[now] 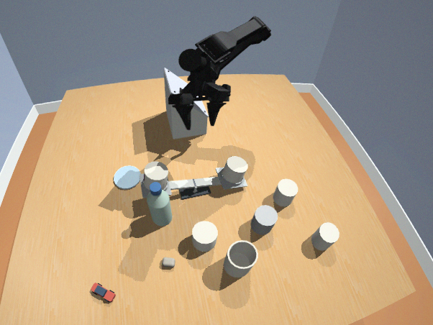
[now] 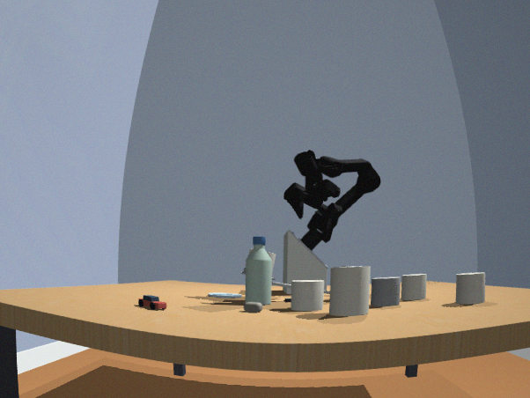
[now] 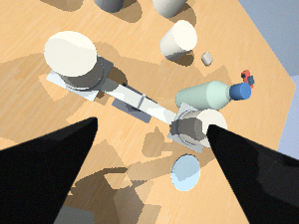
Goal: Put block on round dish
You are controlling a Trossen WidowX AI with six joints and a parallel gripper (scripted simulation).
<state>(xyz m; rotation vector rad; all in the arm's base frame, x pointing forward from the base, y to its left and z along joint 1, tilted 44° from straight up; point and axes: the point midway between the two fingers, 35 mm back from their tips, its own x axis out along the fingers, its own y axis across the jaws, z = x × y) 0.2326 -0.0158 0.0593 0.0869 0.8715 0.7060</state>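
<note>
- gripper [image 1: 201, 126] [image 2: 313, 209] [image 3: 153, 125] is hovering wide open, holding nothing, top view twelve o'clock from the balance [image 1: 180, 184] [image 2: 282, 283] [image 3: 125, 96]
- dish [image 1: 126, 177] [image 2: 224, 295] [image 3: 185, 172]'s chilling at nine, bottle [image 1: 160, 209] [image 2: 258, 279] [image 3: 206, 96]'s standing around eight

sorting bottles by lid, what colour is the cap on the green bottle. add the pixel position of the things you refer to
The cap [image 1: 155, 188] [image 2: 259, 240] [image 3: 240, 91] is blue, showing best in the wrist view.
</note>
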